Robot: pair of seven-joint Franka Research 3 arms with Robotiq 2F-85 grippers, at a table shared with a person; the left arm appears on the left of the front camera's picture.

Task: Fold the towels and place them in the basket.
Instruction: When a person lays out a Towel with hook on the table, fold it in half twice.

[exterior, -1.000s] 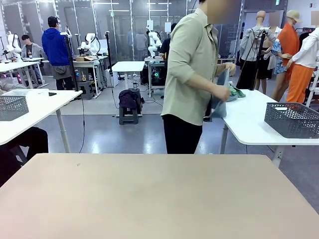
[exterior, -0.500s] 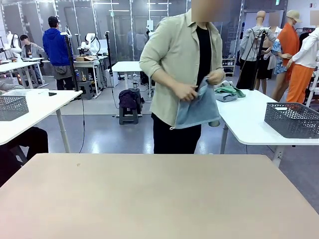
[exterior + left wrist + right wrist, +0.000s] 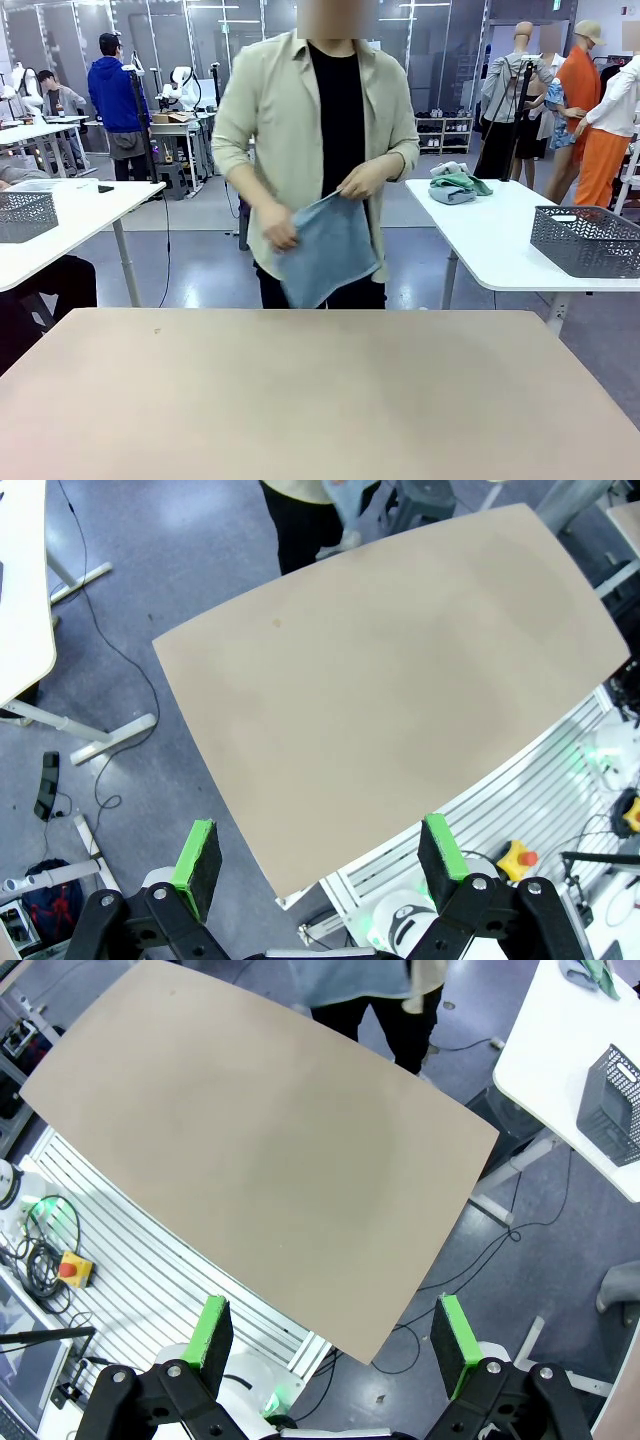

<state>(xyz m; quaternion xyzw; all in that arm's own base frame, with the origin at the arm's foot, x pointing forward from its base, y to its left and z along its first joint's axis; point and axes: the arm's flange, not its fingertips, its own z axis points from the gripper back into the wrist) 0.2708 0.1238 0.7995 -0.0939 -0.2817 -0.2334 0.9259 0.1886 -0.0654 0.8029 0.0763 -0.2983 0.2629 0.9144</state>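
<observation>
Free passage is offered across the whole tan surface [image 3: 320, 400]; its far edge is barred by a person [image 3: 280, 120] holding a towel [image 3: 325, 250].

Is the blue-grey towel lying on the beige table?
No, the person holds the blue-grey towel in the air behind the beige table.

Beige table [image 3: 320, 400] — white side table [image 3: 490, 242] at right.
</observation>
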